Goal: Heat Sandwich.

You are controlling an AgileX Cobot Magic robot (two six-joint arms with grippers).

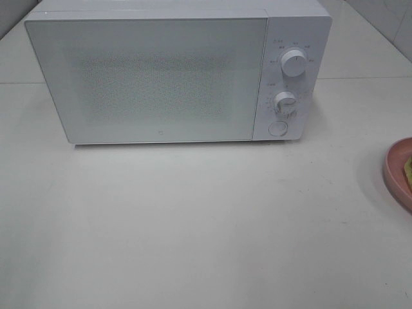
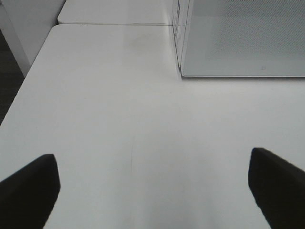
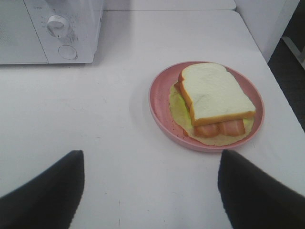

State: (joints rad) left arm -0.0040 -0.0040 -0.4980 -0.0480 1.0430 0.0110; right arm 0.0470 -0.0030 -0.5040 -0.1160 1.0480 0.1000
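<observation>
The oven (image 1: 154, 77) door was closed, both grippers (image 2: 152, 191) (image 3: 150, 191) apart and empty. The sandwich (image 3: 214, 98) waited on the plate (image 3: 159, 102), right. I probably needed the door opened first.

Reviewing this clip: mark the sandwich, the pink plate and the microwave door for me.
sandwich (image 3: 214, 93), right wrist view, middle of the top bread slice.
pink plate (image 3: 159, 102), right wrist view, bare rim beside the sandwich.
microwave door (image 1: 154, 77), exterior high view, centre of the closed door panel.
</observation>
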